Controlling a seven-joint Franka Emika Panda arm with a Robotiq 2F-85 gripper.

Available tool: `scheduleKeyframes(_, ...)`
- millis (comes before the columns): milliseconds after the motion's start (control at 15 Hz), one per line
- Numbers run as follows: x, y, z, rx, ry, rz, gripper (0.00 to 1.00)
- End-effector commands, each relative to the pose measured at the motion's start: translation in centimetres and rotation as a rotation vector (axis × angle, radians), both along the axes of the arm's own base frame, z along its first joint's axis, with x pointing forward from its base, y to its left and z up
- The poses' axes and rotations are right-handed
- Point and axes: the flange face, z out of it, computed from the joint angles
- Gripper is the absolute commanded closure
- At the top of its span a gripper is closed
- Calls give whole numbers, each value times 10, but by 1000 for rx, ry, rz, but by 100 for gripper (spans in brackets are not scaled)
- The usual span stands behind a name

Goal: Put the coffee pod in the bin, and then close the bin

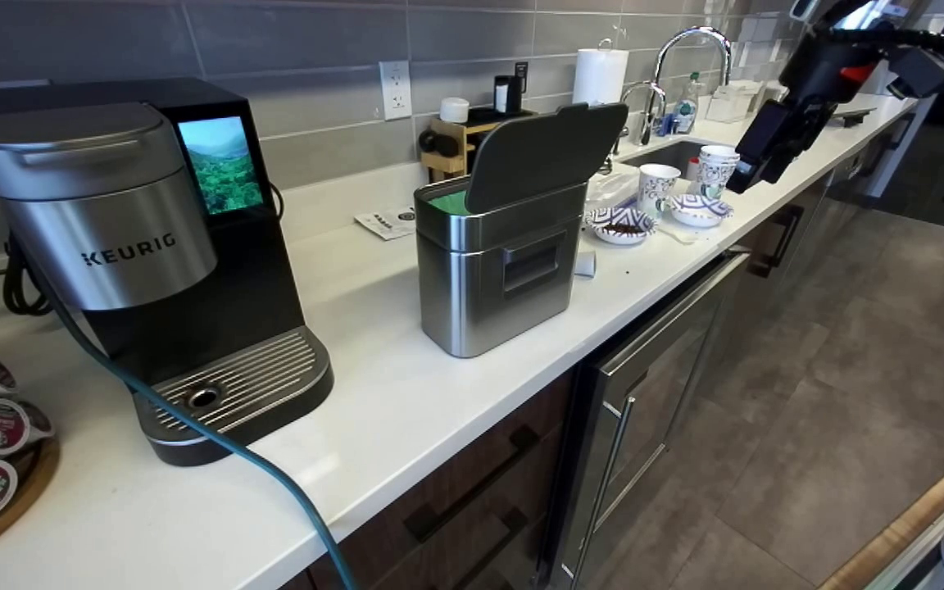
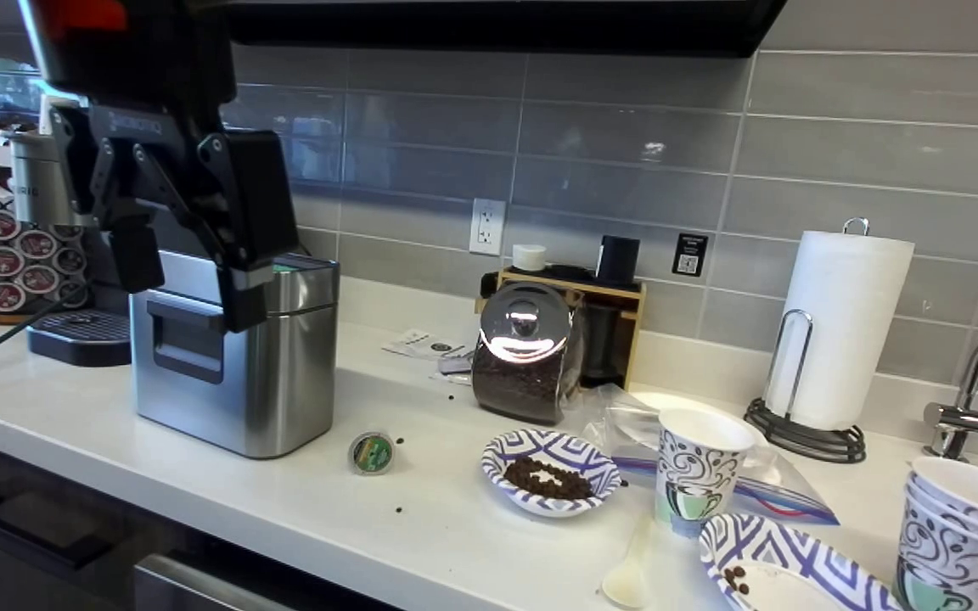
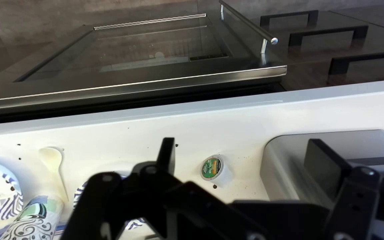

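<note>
Brushed-steel bin (image 1: 488,287), matt lid (image 1: 542,160)

The white countertop (image 2: 285,501) carries a Keurig coffee maker (image 1: 152,270), with a wood-based pod rack (image 1: 39,483) near it. The brushed-steel bin (image 1: 472,283) stands upright near the coffee maker. A green-lidded coffee pod (image 2: 372,453) lies on its side near the bin, with dark specks (image 3: 215,186) around it. Farther along sit a bean-holding paper bowl (image 2: 550,507) and a 2nd paper bowl (image 2: 761,533), with a pale spoon (image 2: 627,585) and a printed paper cup (image 2: 697,471) between them; a stack of matching cups (image 2: 964,552) stands just beside the 2nd paper bowl. Toward the back rest a zip bag (image 2: 782,499), a leaflet (image 2: 425,344), a paper towel holder (image 2: 807,441) and a bean canister (image 2: 516,382) before a wooden stand (image 2: 635,338).
</note>
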Motion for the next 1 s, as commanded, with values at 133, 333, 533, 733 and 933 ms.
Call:
scheduleKeyframes(133,0,0,1,0,1,0,0)
scheduleKeyframes(333,6,-12,-5,13,12,118,0)
scheduleKeyframes(533,18,-31,-13,-4,7,300,0)
scheduleKeyframes(733,36,-51,-22,6,-9,440,0)
scheduleKeyframes(933,60,-61,-37,13,1,536,0)
